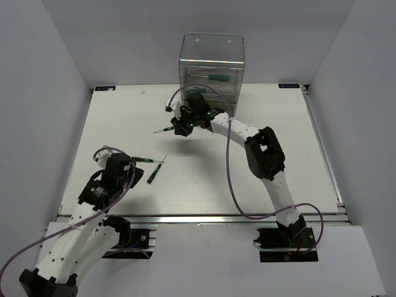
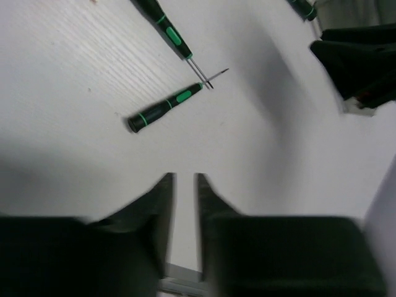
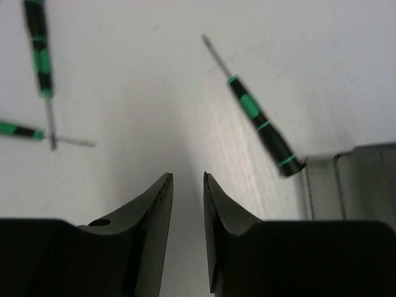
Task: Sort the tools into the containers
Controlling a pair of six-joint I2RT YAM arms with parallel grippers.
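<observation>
We are looking at five screwdrivers with green-and-black handles. The first and second screwdrivers are lying inside the tall clear box [image 1: 211, 46], which is standing at the far side of the desk [image 1: 297, 154]. The third screwdriver [image 3: 260, 124] is lying on the desk near the box. The right hand [image 3: 187, 185] is hanging over the desk just beside that one. Its two fingers are sitting a little apart with a thin gap, and they are pinching nothing. The fourth screwdriver [image 2: 167, 108] and the fifth screwdriver [image 2: 167, 28] are lying on the near left part of the desk, with their thin metal tips crossing. The left hand [image 2: 185, 198] is hanging close to these two. Its fingers are also leaving only a thin gap and are pinching nothing.
</observation>
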